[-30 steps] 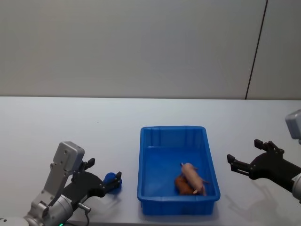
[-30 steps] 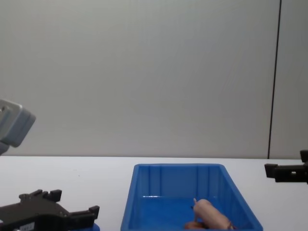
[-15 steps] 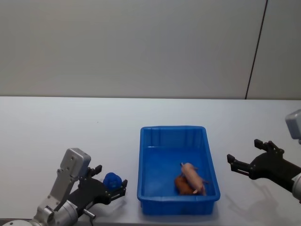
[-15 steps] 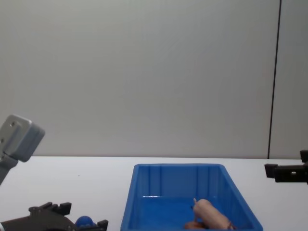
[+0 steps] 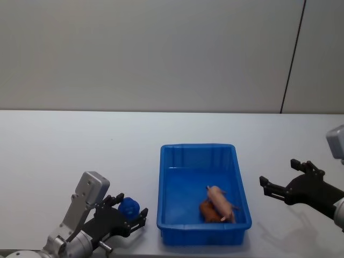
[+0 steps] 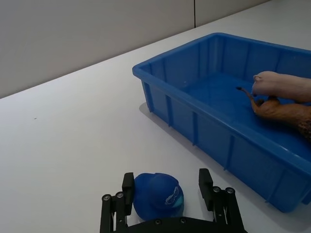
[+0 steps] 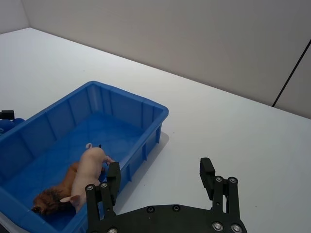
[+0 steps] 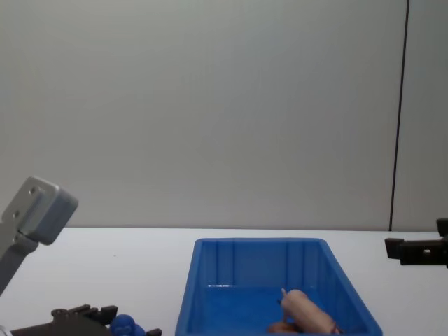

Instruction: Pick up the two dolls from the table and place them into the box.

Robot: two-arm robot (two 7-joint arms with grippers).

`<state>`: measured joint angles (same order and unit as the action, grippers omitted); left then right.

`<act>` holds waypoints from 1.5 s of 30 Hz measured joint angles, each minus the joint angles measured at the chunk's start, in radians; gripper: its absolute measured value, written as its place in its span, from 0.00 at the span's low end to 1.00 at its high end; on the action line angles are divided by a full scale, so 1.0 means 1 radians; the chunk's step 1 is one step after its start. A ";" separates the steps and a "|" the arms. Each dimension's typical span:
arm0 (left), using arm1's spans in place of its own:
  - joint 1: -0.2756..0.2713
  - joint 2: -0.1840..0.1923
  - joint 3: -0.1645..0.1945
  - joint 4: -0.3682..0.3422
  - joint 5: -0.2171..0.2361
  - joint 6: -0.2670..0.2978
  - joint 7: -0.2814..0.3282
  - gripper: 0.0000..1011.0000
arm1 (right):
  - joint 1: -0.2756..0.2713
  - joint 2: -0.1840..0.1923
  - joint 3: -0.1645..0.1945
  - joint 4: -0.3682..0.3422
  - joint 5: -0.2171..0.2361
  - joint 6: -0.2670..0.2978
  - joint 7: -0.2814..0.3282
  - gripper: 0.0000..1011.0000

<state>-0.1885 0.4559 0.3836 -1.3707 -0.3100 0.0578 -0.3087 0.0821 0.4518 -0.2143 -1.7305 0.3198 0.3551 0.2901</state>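
Observation:
The dark-blue doll [image 5: 129,206] [image 6: 158,195] lies on the white table [image 5: 80,145], a little left of the box [image 5: 199,146]. My left gripper [image 5: 130,206] [image 6: 165,184] is open and low over the table, one finger on each side of this doll; one finger is close against it and the other stands apart. The pale-pink pig doll [image 5: 220,200] [image 7: 90,171] [image 6: 282,86] lies inside the box [image 6: 194,121]. My right gripper [image 5: 278,173] [image 7: 160,167] hangs open to the right of the box with nothing between its fingers.
A brown toy animal [image 5: 209,212] [image 7: 53,199] lies in the box beside and partly under the pig. The table stretches bare behind and to the left of the box. A grey wall stands behind the table.
My left gripper has slid forward and lower, so the blue doll now sits between its fingers instead of at their tips. The right arm and the box contents have not moved.

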 joint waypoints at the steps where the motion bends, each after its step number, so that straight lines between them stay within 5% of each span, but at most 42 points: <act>1: -0.001 -0.001 0.000 0.001 0.002 0.001 -0.001 0.84 | 0.000 0.000 0.000 0.000 0.000 0.000 0.000 0.99; 13: -0.013 -0.008 0.001 0.009 0.027 0.023 0.000 0.44 | 0.000 0.000 0.000 0.000 0.000 0.000 0.000 0.99; 22: -0.014 -0.005 -0.006 -0.031 0.043 0.013 0.023 0.30 | 0.000 0.000 0.000 0.000 0.000 0.000 0.000 0.99; 36: -0.035 -0.008 -0.020 -0.141 0.072 -0.030 0.047 0.22 | 0.000 0.000 0.000 0.000 0.000 0.000 0.000 0.99; 45: -0.079 -0.054 -0.009 -0.171 0.080 -0.064 0.010 0.19 | 0.000 0.000 0.000 0.000 0.000 0.000 0.000 0.99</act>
<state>-0.2679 0.4020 0.3746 -1.5420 -0.2302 -0.0065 -0.2991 0.0821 0.4518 -0.2142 -1.7305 0.3198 0.3551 0.2900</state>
